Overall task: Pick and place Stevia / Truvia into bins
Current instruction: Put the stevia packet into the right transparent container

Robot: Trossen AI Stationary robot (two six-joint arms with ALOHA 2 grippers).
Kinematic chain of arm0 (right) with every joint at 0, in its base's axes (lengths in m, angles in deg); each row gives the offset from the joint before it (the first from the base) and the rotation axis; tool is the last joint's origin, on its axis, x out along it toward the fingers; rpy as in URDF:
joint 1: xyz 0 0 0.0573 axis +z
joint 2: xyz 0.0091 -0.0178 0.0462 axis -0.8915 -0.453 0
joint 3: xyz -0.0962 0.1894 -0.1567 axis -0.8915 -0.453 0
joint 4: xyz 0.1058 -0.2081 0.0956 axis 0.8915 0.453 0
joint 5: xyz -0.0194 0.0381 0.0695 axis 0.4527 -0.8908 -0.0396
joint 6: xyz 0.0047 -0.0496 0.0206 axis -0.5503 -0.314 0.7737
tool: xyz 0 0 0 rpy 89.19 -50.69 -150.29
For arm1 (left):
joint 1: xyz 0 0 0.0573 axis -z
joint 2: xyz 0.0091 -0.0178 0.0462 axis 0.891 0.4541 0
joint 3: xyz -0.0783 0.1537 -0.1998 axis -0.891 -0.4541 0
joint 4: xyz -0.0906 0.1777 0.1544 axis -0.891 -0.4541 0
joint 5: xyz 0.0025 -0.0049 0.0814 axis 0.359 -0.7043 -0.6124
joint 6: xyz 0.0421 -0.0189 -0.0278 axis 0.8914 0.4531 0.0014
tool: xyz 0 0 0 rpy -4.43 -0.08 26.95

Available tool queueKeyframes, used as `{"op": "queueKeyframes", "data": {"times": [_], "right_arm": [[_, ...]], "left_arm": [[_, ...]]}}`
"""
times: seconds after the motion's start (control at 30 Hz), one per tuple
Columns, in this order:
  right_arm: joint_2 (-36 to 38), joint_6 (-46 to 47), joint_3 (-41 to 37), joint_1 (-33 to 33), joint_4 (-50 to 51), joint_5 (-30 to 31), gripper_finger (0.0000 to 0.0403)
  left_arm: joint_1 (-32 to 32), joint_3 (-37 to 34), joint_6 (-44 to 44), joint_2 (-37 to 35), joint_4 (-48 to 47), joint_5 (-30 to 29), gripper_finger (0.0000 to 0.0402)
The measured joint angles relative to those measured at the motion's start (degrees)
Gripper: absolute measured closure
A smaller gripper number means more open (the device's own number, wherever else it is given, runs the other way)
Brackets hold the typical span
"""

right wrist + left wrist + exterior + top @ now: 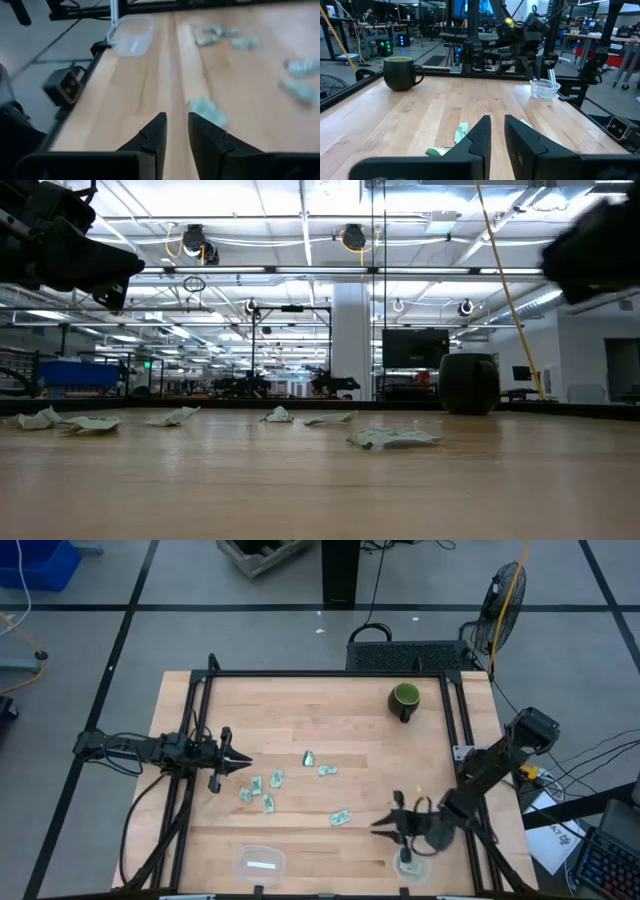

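— Where does it stand?

— The sachets lie loose in the middle of the surface, seven or so, in a scatter running toward the lower centre of the high view. The rounded-rectangular bin at the bottom edge seems to be empty. The round bin sits at lower right.

— And the arms?

— The right gripper hangs just beside the round bin, its fingers nearly closed, a narrow slit between them, nothing in them. One sachet lies just ahead of it. The left gripper waits at the left side, near the scatter, fingers likewise almost together and empty.

— What worries you?

— Those packets are flat and crumpled. I reckon fingers this close together would push one along the wood rather than pinch it. The right arm also works tight against the round bin; a careless swing could knock it. The green mug is well apart, no bother.
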Motion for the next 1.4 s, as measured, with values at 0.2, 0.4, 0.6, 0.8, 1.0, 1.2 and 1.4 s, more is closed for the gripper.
{"op": "queueKeyframes", "data": {"times": [0.2,0.4,0.6,0.8,1.0,1.2,1.4], "right_arm": [[0.0,-12.7,0.0,-11.0,-0.7,-9.7,0.0327],[-1.0,-20.7,0.2,-16.3,-1.6,-17.2,0.0321],[-10.6,-30.1,6.4,-16.6,-2.2,-17.3,0.0265],[-19.0,-32.4,11.5,-16.7,0.3,-16.8,0.0216],[-22.1,-31.3,12.5,-16.2,3.3,-16.6,0.0227],[-22.4,-31.7,12.5,-16.0,4.5,-14.7,0.0254],[-22.4,-30.5,12.5,-16.2,5.5,-14.6,0.0293]], "left_arm": [[0.0,0.0,0.0,0.0,0.0,0.0,0.0344],[0.0,0.0,0.0,0.0,0.0,0.0,0.0344],[0.0,0.0,0.0,0.0,0.0,0.0,0.0344],[0.0,0.0,0.0,0.2,-0.1,0.0,0.0344],[0.0,0.0,0.0,0.4,0.0,-0.1,0.0344],[0.0,0.0,0.0,0.4,0.0,0.0,0.0344],[0.0,0.0,0.0,0.4,0.0,0.0,0.0344]]}}
